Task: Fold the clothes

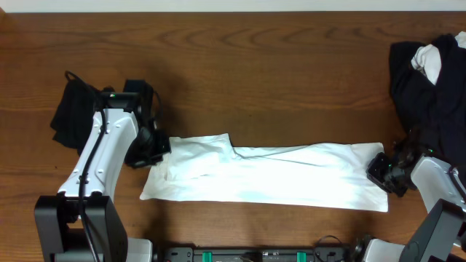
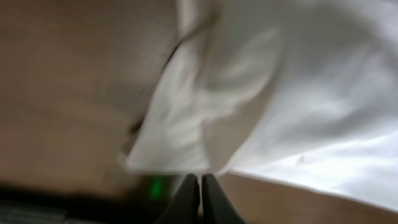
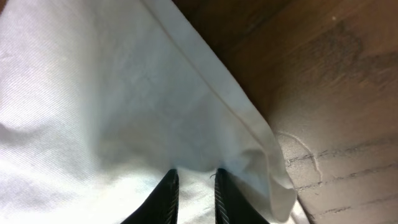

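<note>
Left tool (image 2: pixel 201 180) hovers over the left end and right tool (image 3: pixel 196 177) sits at the right end of the white T-shirt (image 1: pixel 277 182), stretched lengthwise left-to-right.

Overhead view is evenly lit and sharp; the white T-shirt (image 1: pixel 277 182) glares mildly against the dark table (image 1: pixel 240 65); left wrist view is heavily blurred throughout; right wrist view is crisp, dimmer at its top right corner.

Top-down view plus two close-ups.
Overhead faces down on the brown wooden worktop (image 1: pixel 255 80); wrist views hug the white fabric T-shirt (image 1: pixel 291 182) at 9 and 3 o'clock.
</note>
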